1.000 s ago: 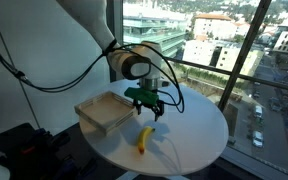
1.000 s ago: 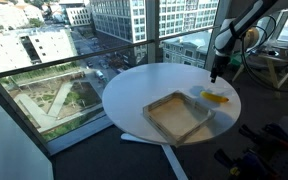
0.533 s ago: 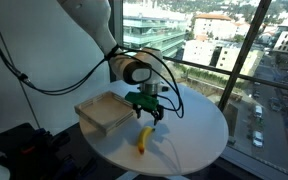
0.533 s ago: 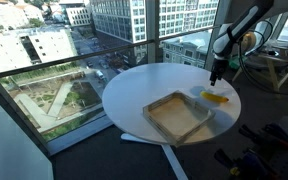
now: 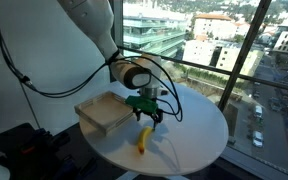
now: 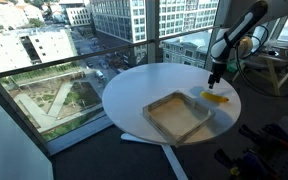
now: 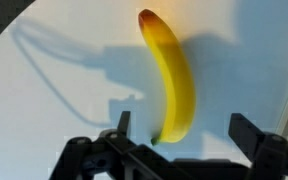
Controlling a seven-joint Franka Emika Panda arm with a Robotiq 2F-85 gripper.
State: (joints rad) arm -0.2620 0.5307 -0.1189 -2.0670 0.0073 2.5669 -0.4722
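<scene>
A yellow banana [image 7: 172, 78] lies on the round white table [image 5: 194, 125]; it also shows in both exterior views [image 5: 142, 139] [image 6: 216, 98]. My gripper [image 7: 184, 128] is open and empty, hovering just above the banana, with its fingers spread to either side of the banana's stem end. In both exterior views the gripper [image 5: 145, 114] [image 6: 213, 77] hangs a short way above the fruit, not touching it.
A shallow wooden tray [image 5: 104, 112] [image 6: 177, 117] sits on the table next to the banana. The table's edge [image 7: 4, 40] is close. Large windows [image 5: 224, 40] stand behind the table. Cables [image 5: 24, 75] trail from the arm.
My gripper has lowered a little toward the banana. The banana and tray have not moved.
</scene>
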